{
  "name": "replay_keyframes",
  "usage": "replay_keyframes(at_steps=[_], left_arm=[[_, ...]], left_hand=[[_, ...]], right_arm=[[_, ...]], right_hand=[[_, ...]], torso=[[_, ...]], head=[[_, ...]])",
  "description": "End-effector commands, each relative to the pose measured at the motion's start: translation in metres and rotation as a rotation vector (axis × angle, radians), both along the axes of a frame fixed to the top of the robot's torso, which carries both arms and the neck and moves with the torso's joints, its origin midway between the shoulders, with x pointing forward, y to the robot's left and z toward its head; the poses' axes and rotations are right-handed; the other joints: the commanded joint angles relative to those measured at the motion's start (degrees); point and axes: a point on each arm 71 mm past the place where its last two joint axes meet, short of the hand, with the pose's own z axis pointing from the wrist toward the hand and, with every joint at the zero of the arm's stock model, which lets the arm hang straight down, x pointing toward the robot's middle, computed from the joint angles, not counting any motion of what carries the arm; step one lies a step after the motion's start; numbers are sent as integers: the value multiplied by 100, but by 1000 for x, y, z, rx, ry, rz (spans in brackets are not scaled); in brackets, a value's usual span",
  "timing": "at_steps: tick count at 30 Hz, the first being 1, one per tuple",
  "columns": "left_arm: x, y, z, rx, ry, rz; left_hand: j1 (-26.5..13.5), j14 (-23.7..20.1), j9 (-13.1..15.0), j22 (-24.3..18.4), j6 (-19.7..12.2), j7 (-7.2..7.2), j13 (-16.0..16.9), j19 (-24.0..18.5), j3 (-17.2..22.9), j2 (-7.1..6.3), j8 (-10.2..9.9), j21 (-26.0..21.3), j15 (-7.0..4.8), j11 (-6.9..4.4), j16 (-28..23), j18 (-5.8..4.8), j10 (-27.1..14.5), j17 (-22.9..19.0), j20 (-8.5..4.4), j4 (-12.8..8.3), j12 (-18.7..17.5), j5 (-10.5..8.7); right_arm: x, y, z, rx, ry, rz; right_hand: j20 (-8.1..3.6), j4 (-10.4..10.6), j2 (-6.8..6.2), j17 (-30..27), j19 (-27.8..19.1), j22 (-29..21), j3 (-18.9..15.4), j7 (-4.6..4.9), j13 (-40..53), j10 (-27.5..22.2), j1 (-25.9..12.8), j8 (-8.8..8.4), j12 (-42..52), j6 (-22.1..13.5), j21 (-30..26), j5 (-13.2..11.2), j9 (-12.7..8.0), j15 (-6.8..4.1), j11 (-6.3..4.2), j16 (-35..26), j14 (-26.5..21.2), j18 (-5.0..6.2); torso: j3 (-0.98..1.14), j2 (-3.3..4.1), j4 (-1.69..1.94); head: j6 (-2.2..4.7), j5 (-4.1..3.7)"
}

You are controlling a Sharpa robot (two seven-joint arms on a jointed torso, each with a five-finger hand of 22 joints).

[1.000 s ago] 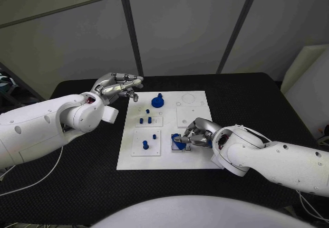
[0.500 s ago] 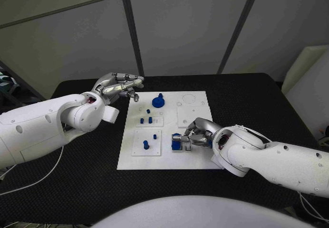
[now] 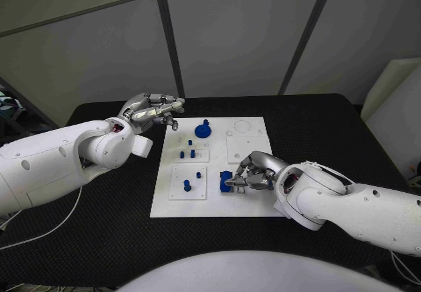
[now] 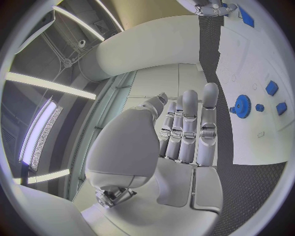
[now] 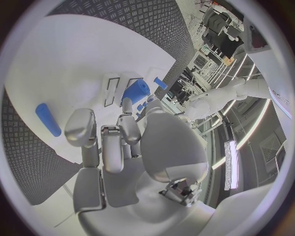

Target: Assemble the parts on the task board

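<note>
Left hand [image 4: 184, 142]: seen from behind the palm, fingers extended side by side and close together, nothing held between them. Task board [image 4: 258, 88]: white plate lying at 3 o'clock of the fingers, on the black table [image 4: 252, 187], which shows at 4 o'clock. Blue gear-shaped part [image 4: 243, 105]: on the board just beside the fingertips, not touching them. Three small blue parts [image 4: 272, 87] lie beyond it. Right hand [image 4: 212, 8]: at 1 o'clock, over the board's far end; its grip cannot be judged.

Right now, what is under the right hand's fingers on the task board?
The right hand is beside a blue part on the task board. Its fingers cover the board's slot below.
</note>
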Motion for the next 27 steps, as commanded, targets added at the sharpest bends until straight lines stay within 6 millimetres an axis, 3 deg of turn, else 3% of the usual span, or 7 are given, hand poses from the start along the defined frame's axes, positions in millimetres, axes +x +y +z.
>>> replay_keyframes(at_steps=[1,13,20,27], left_arm=[[0,-2,1,-8,2,-14],[0,-3,0,-9,3,-17],[0,-3,0,-9,3,-16],[0,-2,0,-9,3,-16]], left_hand=[[3,-38,-5,-5,-40,14,8,17,-26,56,19,-3,-12,4,-5,282,-51,-5,24,-8,19,-2],[3,-38,-5,-5,-40,14,8,17,-26,56,19,-3,-12,4,-5,282,-51,-5,24,-8,19,-2],[0,-40,-6,-9,-44,16,8,19,-29,61,21,-7,-10,6,-3,282,-58,-7,24,-4,23,-2],[0,-40,-6,-9,-44,16,8,19,-29,61,21,-7,-10,6,-3,282,-58,-7,24,-4,23,-2]], right_arm=[[-2,4,4,1,-42,55],[2,4,0,-42,-38,60],[5,8,-2,-80,-52,75],[7,5,0,-100,-96,44]], right_hand=[[-37,-45,1,969,18,8,2,-26,9,40,49,22,26,32,20,-14,5,-38,-10,26,486,-69],[-39,-28,40,966,20,13,-6,-31,30,55,57,37,47,55,23,5,17,-40,-14,24,485,-70],[-57,-164,55,964,18,13,6,-67,68,82,321,98,73,120,19,15,65,-65,-46,22,485,-68],[-77,-288,110,973,31,40,57,-97,140,136,557,142,147,165,33,-182,102,-87,-73,24,486,-73]], torso=[[-2,-5,-4],[-5,5,19],[-4,9,3],[-2,1,-9]], head=[[-3,-7],[-5,-15],[-40,1],[-58,-8]])
